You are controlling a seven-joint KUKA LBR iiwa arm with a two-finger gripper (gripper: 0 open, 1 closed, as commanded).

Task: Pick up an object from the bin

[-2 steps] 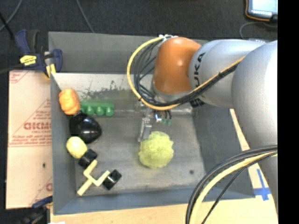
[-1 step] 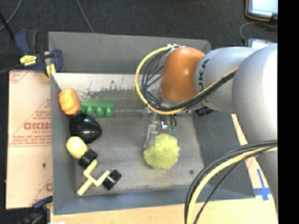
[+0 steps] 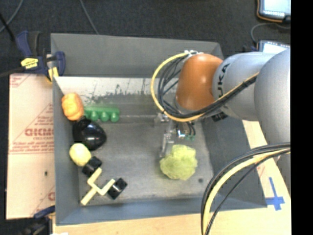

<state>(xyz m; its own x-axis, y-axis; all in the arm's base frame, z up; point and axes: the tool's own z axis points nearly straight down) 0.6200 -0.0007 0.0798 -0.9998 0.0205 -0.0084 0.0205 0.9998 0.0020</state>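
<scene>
In the camera view, the arm is reaching into the grey bin (image 3: 139, 180) from the right, with its orange cover and looped cables hanging over the bin's middle. The tool (image 3: 168, 142) is pointing down just at the upper left edge of a fluffy yellow-green lump (image 3: 180, 163). This lump is lying on the bin floor right of centre, nearer the front wall. I cannot tell whether the tool is touching it, nor whether it is spread or pressed together. Well apart, along the left wall, other things are lying in a loose row: an orange-yellow piece (image 3: 72, 106), a green knobbly bar (image 3: 101, 115), a black rounded thing (image 3: 89, 134), a yellow ball (image 3: 79, 153) and a cream-and-black part (image 3: 100, 186).
</scene>
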